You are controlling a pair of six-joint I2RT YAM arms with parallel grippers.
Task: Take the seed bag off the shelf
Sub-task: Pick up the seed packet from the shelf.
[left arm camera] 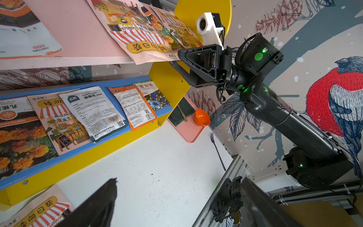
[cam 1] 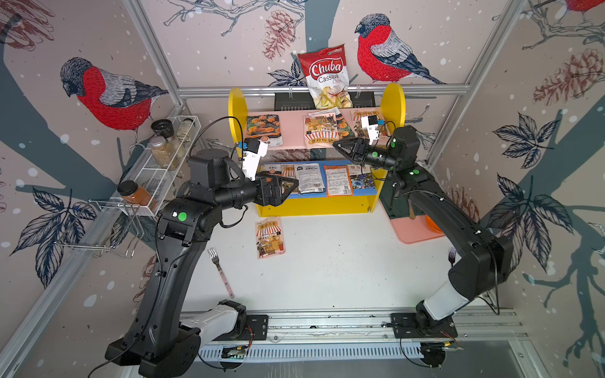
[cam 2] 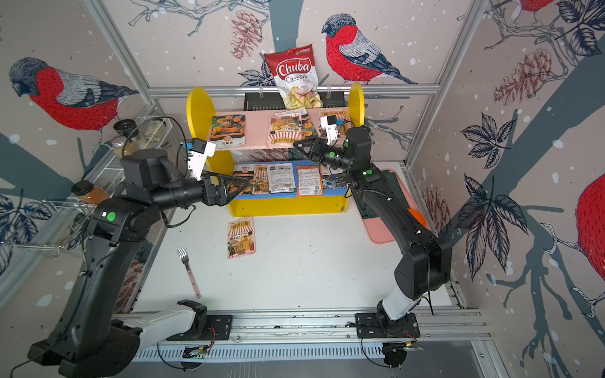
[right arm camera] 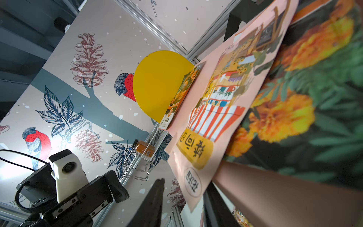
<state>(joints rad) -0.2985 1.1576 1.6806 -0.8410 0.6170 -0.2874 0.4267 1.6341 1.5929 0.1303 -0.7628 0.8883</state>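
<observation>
A red-and-white Chuba cassava chips bag (cam 1: 325,77) stands upright against the bird-patterned back wall. Along the left wall, a white wire spice rack (cam 1: 157,185) holds jars, one with orange contents (cam 1: 136,195). A pink-handled fork (cam 1: 221,271) lies on the white surface (cam 1: 343,278). At the right, a pink tray (cam 1: 412,232) holds an orange bowl (left arm camera: 202,117).

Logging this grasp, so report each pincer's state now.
Left pincer: open, empty.
Right pincer: open, jaws either side of the seed bag's overhanging edge, not clamped.

Bullfinch-and-pinecone wallpaper (cam 1: 114,98) on three walls; aluminium frame rails (cam 1: 203,91); white tabletop (cam 1: 343,271)
</observation>
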